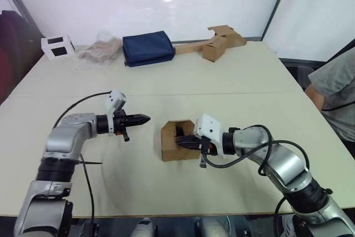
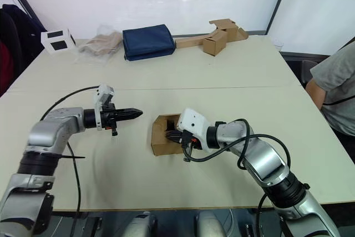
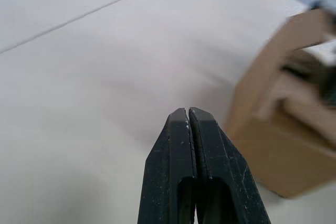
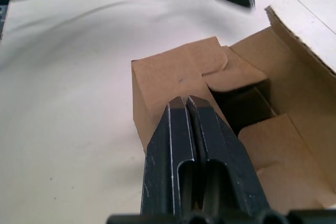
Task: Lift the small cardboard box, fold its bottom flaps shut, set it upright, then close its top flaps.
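1. Small cardboard box (image 1: 178, 141) sits near the middle of the desk (image 1: 233, 81) – its opening faces up
2. Right gripper (image 1: 183, 143) – fingers closed, reaching into the box
3. Left gripper (image 1: 145, 119) hovers just left of it, fingers closed

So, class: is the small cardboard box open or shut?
Open: the small cardboard box shows a dark interior with loose flaps, and the right claw reaches into it.

navy bag (image 1: 148, 48), white box (image 1: 57, 46), cardboard strip (image 1: 213, 43).
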Action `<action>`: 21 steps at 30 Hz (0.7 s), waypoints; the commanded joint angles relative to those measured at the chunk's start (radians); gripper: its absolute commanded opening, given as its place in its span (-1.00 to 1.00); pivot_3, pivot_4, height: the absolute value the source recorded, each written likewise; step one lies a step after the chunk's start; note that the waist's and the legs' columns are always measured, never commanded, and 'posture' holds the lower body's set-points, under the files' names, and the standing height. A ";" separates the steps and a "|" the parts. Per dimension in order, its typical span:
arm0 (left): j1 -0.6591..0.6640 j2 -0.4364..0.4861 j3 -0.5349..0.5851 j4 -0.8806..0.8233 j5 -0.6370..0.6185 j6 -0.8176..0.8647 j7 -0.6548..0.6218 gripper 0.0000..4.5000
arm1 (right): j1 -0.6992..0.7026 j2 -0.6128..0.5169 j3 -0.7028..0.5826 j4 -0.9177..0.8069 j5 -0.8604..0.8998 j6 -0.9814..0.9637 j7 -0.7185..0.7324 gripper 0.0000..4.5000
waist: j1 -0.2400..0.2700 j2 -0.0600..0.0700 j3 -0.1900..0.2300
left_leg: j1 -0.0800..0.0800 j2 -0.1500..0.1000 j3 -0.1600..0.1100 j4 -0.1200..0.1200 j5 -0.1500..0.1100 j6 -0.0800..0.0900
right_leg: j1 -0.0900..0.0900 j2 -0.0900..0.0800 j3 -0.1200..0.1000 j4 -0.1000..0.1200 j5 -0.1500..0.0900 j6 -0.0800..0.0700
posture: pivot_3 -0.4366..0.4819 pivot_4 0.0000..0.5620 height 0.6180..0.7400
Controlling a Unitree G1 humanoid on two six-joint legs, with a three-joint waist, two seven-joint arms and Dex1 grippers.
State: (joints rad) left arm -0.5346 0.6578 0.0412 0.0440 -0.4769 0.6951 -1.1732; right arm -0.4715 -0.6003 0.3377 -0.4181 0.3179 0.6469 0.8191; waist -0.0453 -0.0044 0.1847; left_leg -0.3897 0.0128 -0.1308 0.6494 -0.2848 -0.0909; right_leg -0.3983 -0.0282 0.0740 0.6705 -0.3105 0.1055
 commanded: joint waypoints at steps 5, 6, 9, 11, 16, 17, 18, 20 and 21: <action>0.083 0.048 -0.019 -0.288 -0.129 0.125 0.009 -0.99 | -0.008 0.032 -0.010 0.042 -0.024 -0.057 0.006 -1.00 | 0.001 0.000 0.000 | 0.000 0.000 0.000 0.000 0.000 0.000 | 0.000 0.000 0.000 0.000 0.000 0.000 | -0.05 -0.47 1.00; 0.088 0.042 -0.028 -0.294 -0.127 0.125 0.019 -0.99 | -0.009 0.033 -0.009 0.045 -0.026 -0.060 0.007 -1.00 | 0.001 0.000 0.000 | 0.000 0.000 0.000 0.000 0.000 0.000 | 0.000 0.000 0.000 0.000 0.000 0.000 | -0.05 -0.47 1.00; 0.106 0.026 -0.056 -0.298 -0.116 0.108 0.040 -0.99 | -0.010 0.037 -0.010 0.049 -0.031 -0.066 0.012 -1.00 | 0.000 0.000 0.000 | 0.000 0.000 0.000 0.000 0.000 0.000 | 0.000 0.000 0.000 0.000 0.000 0.000 | -0.05 -0.47 1.00; 0.107 0.014 -0.073 -0.292 -0.112 0.100 0.054 -0.99 | -0.010 0.037 -0.012 0.049 -0.033 -0.068 0.015 -1.00 | 0.001 0.000 0.000 | 0.001 0.000 0.000 0.000 0.000 0.000 | 0.000 0.000 0.000 0.000 0.000 0.000 | -0.05 -0.47 1.00; 0.107 0.000 -0.104 -0.262 -0.090 0.068 0.068 -0.99 | -0.008 0.040 -0.027 0.031 -0.022 -0.062 0.016 -1.00 | 0.001 0.000 0.000 | 0.000 0.000 0.000 0.000 0.000 0.000 | 0.000 0.000 0.000 0.000 0.000 0.000 | -0.05 -0.47 1.00; 0.108 0.001 -0.109 -0.260 -0.088 0.064 0.065 -0.99 | -0.007 0.042 -0.032 0.026 -0.016 -0.061 0.016 -1.00 | 0.001 0.000 0.000 | 0.001 0.000 0.000 0.000 0.000 0.000 | 0.000 0.000 0.000 0.000 0.000 0.000 | -0.05 -0.47 1.00; 0.110 0.003 -0.115 -0.257 -0.086 0.061 0.062 -0.99 | -0.008 0.047 -0.041 0.019 -0.008 -0.058 0.012 -1.00 | 0.001 0.000 0.000 | 0.001 0.000 0.000 0.000 0.000 0.000 | 0.000 0.000 0.000 0.000 0.000 0.000 | -0.05 -0.47 1.00; 0.115 0.011 -0.132 -0.249 -0.075 0.046 0.049 -0.99 | -0.013 0.050 -0.058 0.006 0.005 -0.050 0.009 -1.00 | 0.001 0.000 0.000 | 0.000 0.000 0.000 0.000 0.000 0.000 | 0.000 0.000 0.000 0.000 0.000 0.000 | -0.05 -0.47 1.00; 0.118 0.014 -0.139 -0.242 -0.068 0.037 0.045 -0.99 | -0.017 0.050 -0.071 -0.001 0.016 -0.046 0.010 -1.00 | 0.001 0.000 0.000 | 0.000 0.000 0.000 0.000 0.000 0.000 | 0.000 0.000 0.000 0.000 0.000 0.000 | -0.05 -0.47 1.00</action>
State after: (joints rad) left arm -0.4249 0.6602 -0.0872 -0.1973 -0.5566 0.7557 -1.1137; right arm -0.4726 -0.5595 0.3082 -0.3709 0.3030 0.6030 0.8305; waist -0.0441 -0.0044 0.1847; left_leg -0.3893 0.0129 -0.1308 0.6494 -0.2847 -0.0910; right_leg -0.3980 -0.0278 0.0740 0.6705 -0.3105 0.1054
